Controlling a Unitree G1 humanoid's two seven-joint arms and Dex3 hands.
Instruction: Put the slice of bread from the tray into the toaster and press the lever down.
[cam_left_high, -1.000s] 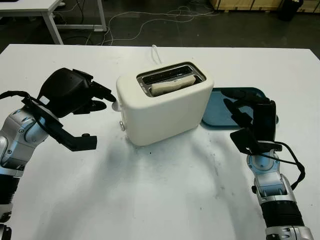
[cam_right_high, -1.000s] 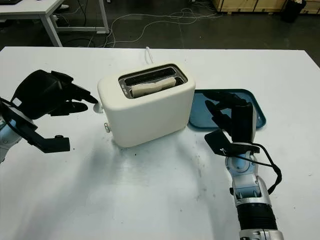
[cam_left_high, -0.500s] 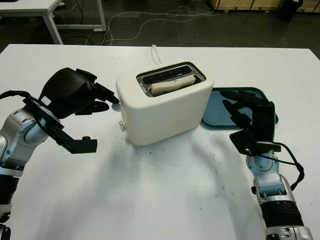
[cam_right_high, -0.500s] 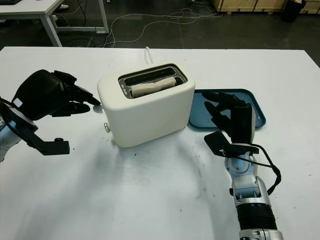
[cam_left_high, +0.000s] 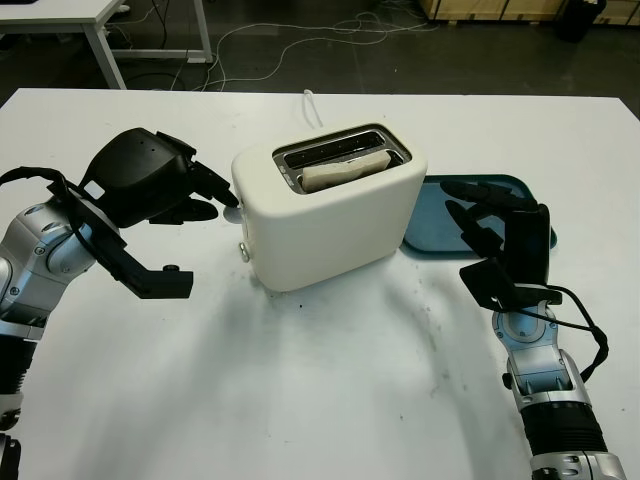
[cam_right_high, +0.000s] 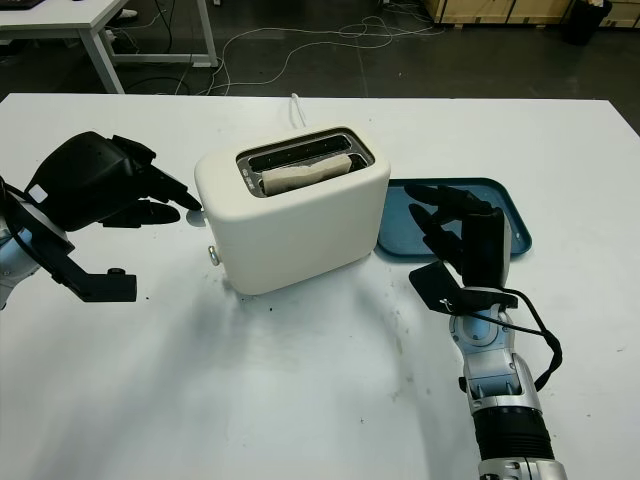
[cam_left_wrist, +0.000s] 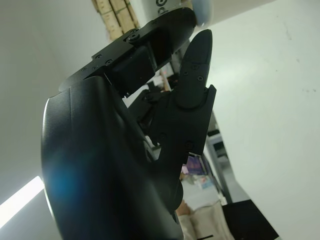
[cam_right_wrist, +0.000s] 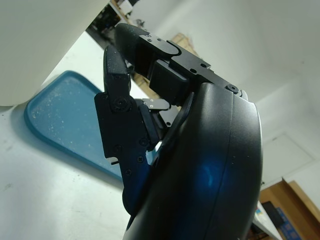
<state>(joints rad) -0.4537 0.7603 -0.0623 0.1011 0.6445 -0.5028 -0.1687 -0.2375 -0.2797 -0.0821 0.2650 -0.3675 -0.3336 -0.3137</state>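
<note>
The cream toaster (cam_left_high: 330, 215) stands mid-table, a slice of bread (cam_left_high: 345, 172) upright in its nearer slot. On the toaster's left end is a pale lever knob (cam_left_high: 233, 211). My left hand (cam_left_high: 222, 203) is open, holds nothing, and points its fingertips (cam_left_wrist: 197, 45) right at that knob (cam_left_wrist: 202, 7), at or almost touching it. To the right of the toaster lies the teal tray (cam_left_high: 438, 232). Over the tray's near edge my right hand (cam_left_high: 470, 215) is open and idle, fingers up.
A white cord (cam_left_high: 312, 105) runs from behind the toaster toward the table's far edge. A small dial (cam_left_high: 243, 252) sits low on the toaster's left end. Beyond the table are another table's legs (cam_left_high: 105, 50) and floor cables.
My left hand has shifted slightly up and right, bringing its fingertips onto the toaster's lever end. The right hand, bread and toaster have not moved.
</note>
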